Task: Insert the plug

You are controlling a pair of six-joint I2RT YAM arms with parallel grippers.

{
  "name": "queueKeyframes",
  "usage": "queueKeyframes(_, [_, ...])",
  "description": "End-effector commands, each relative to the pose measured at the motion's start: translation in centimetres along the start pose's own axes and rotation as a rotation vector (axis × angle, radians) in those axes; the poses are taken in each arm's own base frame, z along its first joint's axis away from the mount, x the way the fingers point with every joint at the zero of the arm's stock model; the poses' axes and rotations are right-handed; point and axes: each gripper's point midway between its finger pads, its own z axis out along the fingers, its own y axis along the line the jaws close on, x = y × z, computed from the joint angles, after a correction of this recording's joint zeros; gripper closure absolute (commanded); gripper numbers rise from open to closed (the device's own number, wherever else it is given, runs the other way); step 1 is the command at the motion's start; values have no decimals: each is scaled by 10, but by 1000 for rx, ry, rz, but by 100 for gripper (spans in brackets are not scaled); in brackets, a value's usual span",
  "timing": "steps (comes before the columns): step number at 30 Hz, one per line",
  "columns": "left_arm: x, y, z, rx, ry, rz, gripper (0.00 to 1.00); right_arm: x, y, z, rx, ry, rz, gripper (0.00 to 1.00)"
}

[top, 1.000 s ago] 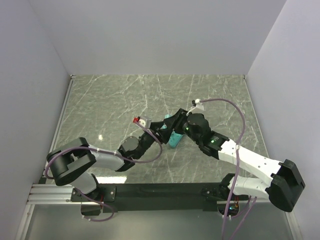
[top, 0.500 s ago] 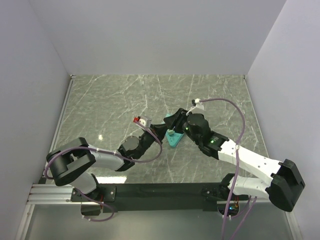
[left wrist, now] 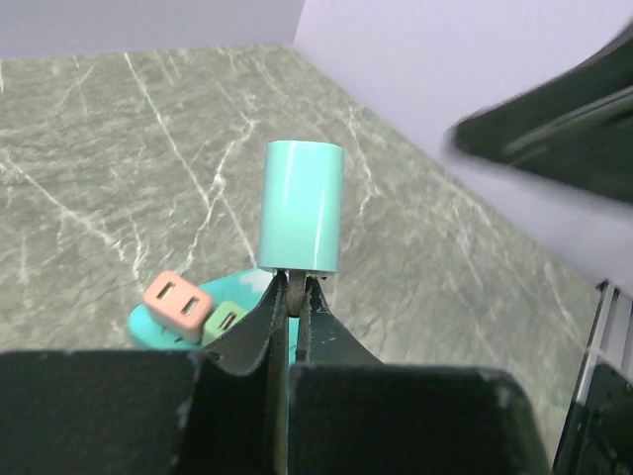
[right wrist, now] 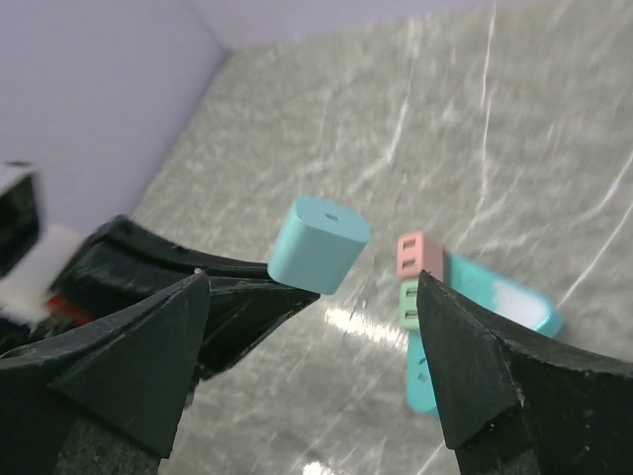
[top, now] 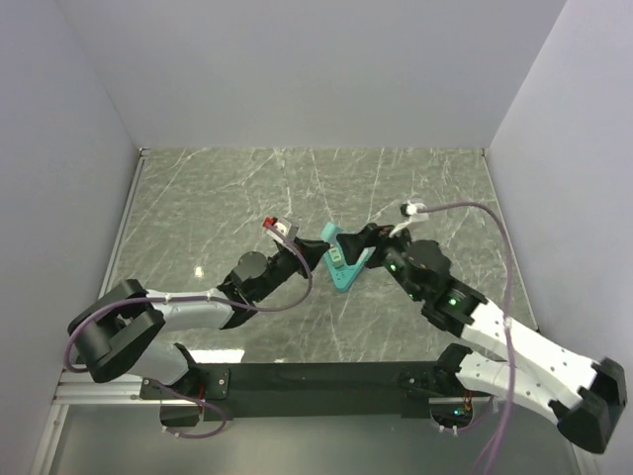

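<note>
On my left, the left pincer (left wrist: 292, 287) is pinched shut on the bottom end of the mint-green plug (left wrist: 302, 203), holding it raised off the marbled green worktop (top: 218, 198). Just beyond the plug, near the middle of the worktop, lies the teal socket strip (top: 343, 277). It carries a pink block (right wrist: 418, 254) with a green block (right wrist: 414, 297) touching it. To the right, my right pincer (right wrist: 312, 282) is spread wide and holds nothing, with the plug between its fingers' line of sight.
</note>
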Motion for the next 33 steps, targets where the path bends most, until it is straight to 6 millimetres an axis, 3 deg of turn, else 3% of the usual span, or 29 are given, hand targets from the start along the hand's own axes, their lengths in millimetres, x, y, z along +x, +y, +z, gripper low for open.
queueKeyframes(1, [-9, -8, -3, 96, 42, 54, 100, -28, 1, -21, -62, -119, -134, 8])
queueKeyframes(2, [-9, -17, -7, 167, 60, 79, 100, -31, 3, -26, -92, -137, -193, 8])
queueKeyframes(3, [-10, -14, -10, 187, 72, 95, 100, -31, 6, -32, -141, -162, -224, 8])
queueKeyframes(8, [-5, -44, -41, 423, 147, 173, 100, -9, 45, -56, -456, -128, -386, 9])
queueKeyframes(16, [-14, -96, -95, 776, 155, 201, 100, 15, 68, -64, -628, -1, -431, 17])
queueKeyframes(24, [-17, -101, -111, 819, 153, 227, 100, 25, 91, -98, -843, 27, -448, 30])
queueKeyframes(33, [-20, -98, -112, 790, 143, 242, 100, 34, 96, -100, -885, 115, -437, 41])
